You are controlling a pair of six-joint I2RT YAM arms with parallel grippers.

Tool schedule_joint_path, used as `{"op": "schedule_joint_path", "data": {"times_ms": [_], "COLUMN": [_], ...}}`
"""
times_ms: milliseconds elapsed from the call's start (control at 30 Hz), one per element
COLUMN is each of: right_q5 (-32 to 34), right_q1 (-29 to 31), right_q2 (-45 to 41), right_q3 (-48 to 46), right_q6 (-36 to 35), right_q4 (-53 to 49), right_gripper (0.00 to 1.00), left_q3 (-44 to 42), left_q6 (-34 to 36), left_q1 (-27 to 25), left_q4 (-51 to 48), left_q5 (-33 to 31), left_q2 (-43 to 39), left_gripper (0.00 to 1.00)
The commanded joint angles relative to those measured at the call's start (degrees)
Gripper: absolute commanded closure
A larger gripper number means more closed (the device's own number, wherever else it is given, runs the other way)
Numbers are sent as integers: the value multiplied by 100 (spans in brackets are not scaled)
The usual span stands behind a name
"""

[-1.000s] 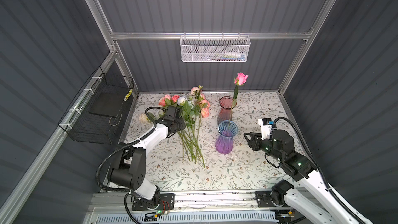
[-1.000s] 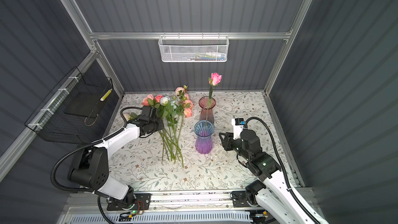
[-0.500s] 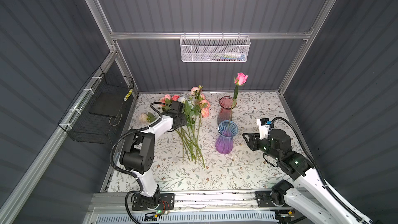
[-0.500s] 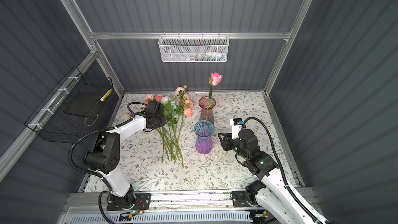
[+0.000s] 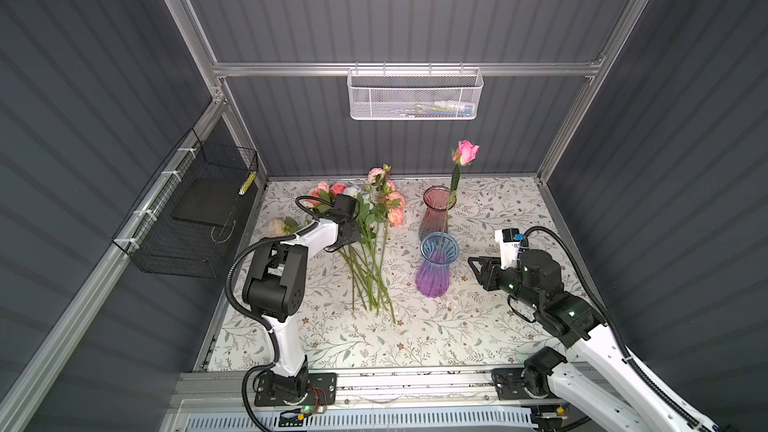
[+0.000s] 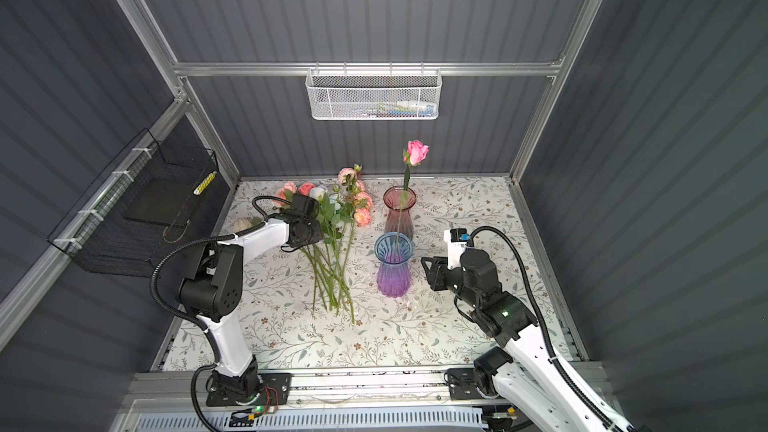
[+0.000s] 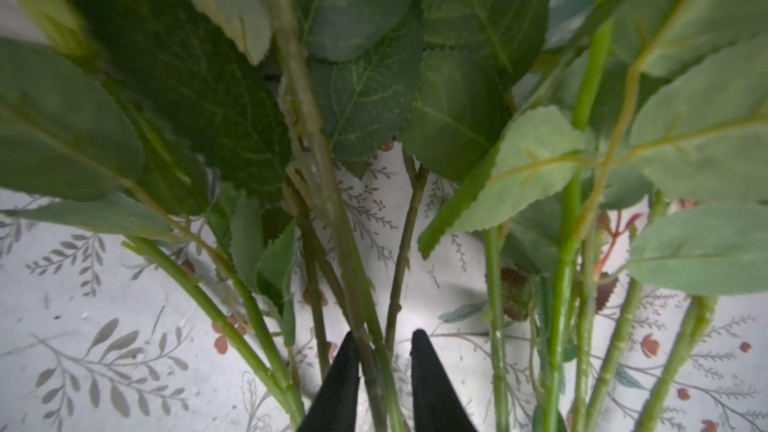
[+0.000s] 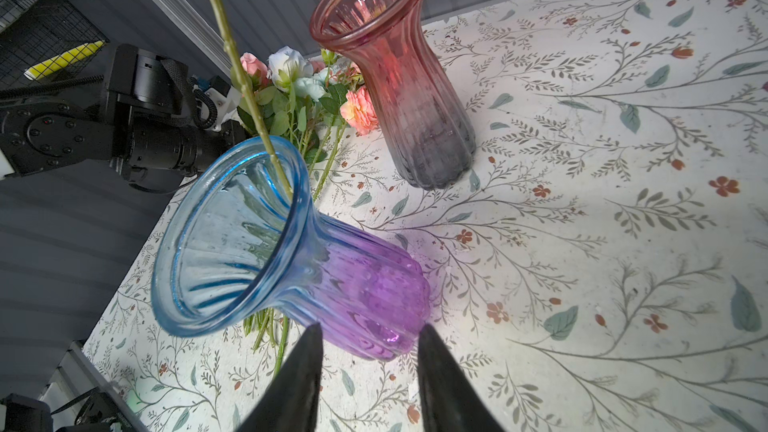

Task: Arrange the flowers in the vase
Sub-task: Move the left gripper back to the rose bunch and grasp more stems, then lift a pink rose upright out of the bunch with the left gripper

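The floral tabletop (image 5: 478, 326) shows a task barely begun: the bunch of flowers (image 5: 370, 243) lies flat left of centre, blooms toward the far edge. Mid-table, the blue-and-purple vase (image 5: 434, 268) holds one pink rose (image 5: 466, 152); the red vase (image 5: 436, 209) behind it stands empty. The left gripper (image 7: 382, 338) straddles two stems among crowding leaves, fingers narrowly apart, seemingly not pinching yet. The right gripper (image 8: 370, 330), fingers apart and empty, hovers well above the table, to the right of the blue-and-purple vase.
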Motion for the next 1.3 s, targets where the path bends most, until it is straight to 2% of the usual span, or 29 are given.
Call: {"op": "schedule_joint_path", "data": {"times_ms": [0,100,333,433,500,667,767,967,1033,1267], "right_q5": [10,6,-17,2,4,29,28,33,47,67], "right_q1": [-25,-28,-24,-23,-24,-26,-24,-22,-27,-25], "right_q2": [-61,-53,-22,-36,-39,-74,-83,-123,-136,-157], "right_q3": [-70,-77,-44,-40,-42,-30,-27,-18,-17,-11], "right_q6": [-82,-77,-99,-95,-95,-95,-95,-95,-95,-95], "right_q4": [41,56,55,38,22,6,8,-23,-33,-41], "right_gripper": [60,60,60,60,60,60,60,60,60,60], "left_q3": [169,139,68,68,77,77,64,28,31,16], "left_q6": [149,159,183,183,198,219,255,258,255,255], "left_q1": [51,53,76,88,97,115,123,141,150,159], "left_q4": [13,35,100,106,106,137,152,177,200,253], "left_q5": [-61,-29,7,32,51,120,134,220,267,376], "left_q2": [38,-1,27,70,105,84,61,136,170,129], "left_gripper": [80,85,89,81,80,87,88,77,76,100]}}
